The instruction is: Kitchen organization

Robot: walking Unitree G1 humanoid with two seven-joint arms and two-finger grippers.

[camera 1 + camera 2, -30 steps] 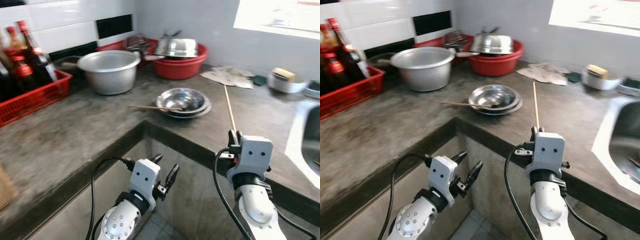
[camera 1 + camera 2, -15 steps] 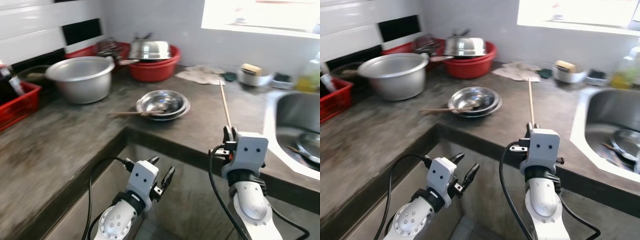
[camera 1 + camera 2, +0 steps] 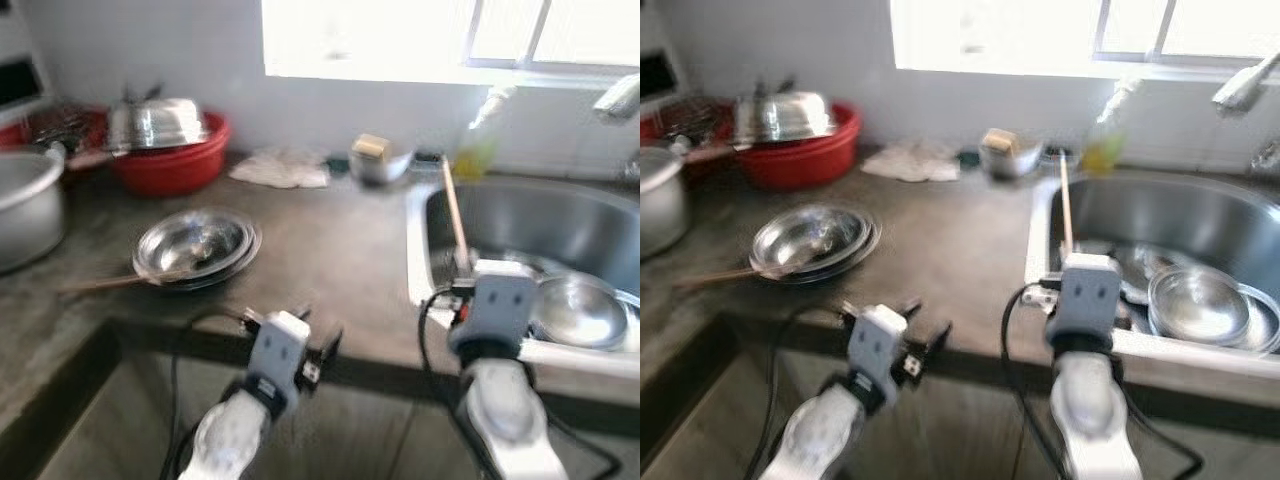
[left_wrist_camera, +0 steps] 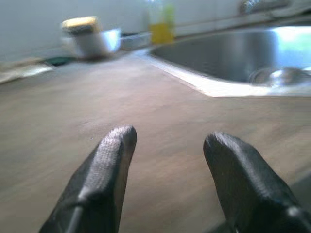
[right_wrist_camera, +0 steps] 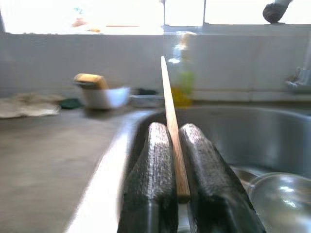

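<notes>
Sink [image 3: 520,215] now ahead, chopstick [image 5: 171,124] still clamped

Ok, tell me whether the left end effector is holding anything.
No: the left end effector is open, its fingers apart with only bare counter between them.

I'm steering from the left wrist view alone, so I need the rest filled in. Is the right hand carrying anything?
Observer: Yes. The right hand is shut on a wooden chopstick that points away over the sink.
Operator: Anything in that sink?
Observer: A steel bowl lies in it, on the robot's right of the right hand.
Operator: And on my other side, out of my frame?
Observer: Stacked steel bowls sit on the counter with a wooden utensil across their rim; a red basin stands behind them.
</notes>
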